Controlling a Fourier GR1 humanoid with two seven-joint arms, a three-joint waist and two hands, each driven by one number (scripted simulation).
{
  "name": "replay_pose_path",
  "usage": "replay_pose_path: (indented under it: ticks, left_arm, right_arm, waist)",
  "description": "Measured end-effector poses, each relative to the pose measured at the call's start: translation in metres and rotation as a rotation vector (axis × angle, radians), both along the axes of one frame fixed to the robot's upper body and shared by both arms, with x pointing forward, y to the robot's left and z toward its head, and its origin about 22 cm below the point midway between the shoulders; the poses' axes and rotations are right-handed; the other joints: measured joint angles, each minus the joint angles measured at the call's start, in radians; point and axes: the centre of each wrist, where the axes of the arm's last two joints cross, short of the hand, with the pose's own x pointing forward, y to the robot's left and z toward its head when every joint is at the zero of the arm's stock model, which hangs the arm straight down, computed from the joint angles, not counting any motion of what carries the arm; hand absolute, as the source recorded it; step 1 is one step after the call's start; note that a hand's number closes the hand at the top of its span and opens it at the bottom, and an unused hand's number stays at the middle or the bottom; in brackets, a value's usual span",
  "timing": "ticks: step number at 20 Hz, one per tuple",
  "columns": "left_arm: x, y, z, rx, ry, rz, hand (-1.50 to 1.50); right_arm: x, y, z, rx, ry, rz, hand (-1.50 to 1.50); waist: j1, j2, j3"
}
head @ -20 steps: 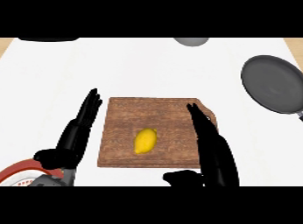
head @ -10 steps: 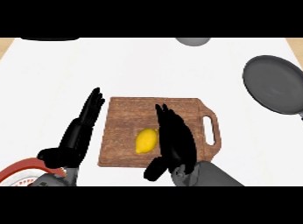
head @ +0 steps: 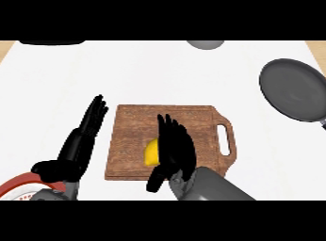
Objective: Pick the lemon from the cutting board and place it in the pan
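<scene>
The right hand has been shifted left over the cutting board, its straight fingers now covering much of the lemon without curling round it. The lemon, yellow and smooth, is seen near the board's middle, while the left hand is held flat and open off the board's left edge.

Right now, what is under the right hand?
The right hand hangs over the cutting board, fingers straight. The lemon shows at its left edge; the rest is covered.

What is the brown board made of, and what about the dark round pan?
The cutting board looks like wood: brown, with grain streaks and a cut-out handle, matte finish. The pan looks like dark grey metal, maybe with a non-stick coating: smooth, with a dull sheen. Its black handle could be plastic; I can't tell.
</scene>
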Motion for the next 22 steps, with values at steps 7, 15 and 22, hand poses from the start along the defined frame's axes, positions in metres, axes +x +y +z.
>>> replay_pose_path:
  ticks: [7,15,22]
  left_arm:
    - [-0.001,-0.004,-0.005,0.005,0.0,0.007,0.0]
    - [0.0,0.0,-0.01,0.0,-0.002,0.002,0.0]
    - [0.0,0.0,-0.002,-0.01,0.001,-0.006,0.0]
  right_arm:
    - [0.009,-0.003,-0.007,0.0,0.004,-0.028,-1.5]
    - [0.017,-0.003,-0.029,-0.014,0.035,-0.056,-1.5]
    - [0.027,-0.009,-0.054,-0.046,0.087,-0.048,1.5]
  waist:
    - [-0.003,0.0,0.0]
    - [0.0,0.001,0.0]
    - [0.002,-0.008,-0.002]
